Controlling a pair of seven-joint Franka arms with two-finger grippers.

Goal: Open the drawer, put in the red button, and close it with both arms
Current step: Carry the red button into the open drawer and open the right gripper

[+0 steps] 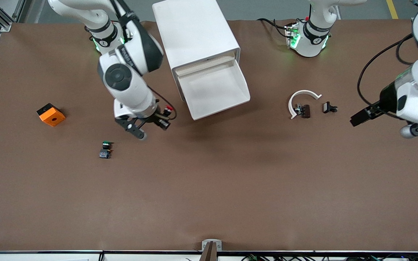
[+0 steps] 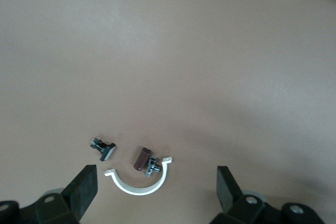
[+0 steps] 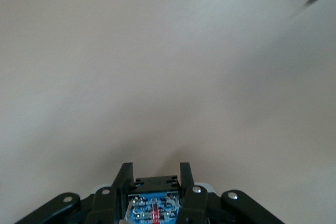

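Red button (image 1: 168,108) in right gripper (image 1: 165,116)

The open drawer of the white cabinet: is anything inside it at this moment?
The drawer is pulled out and its white floor shows nothing lying in it. Its innermost strip is covered by the cabinet. The red button is in the shut right gripper, over the table.

1. We see a brown tabletop (image 1: 230,188).
2. On it stands a white cabinet (image 1: 194,32), its bottom drawer (image 1: 216,90) pulled open.
3. Toward the right arm's end lie an orange cube (image 1: 51,115) and a green button (image 1: 105,149).
4. Toward the left arm's end lie a white curved clip (image 1: 300,99) and two small dark parts (image 1: 330,107).
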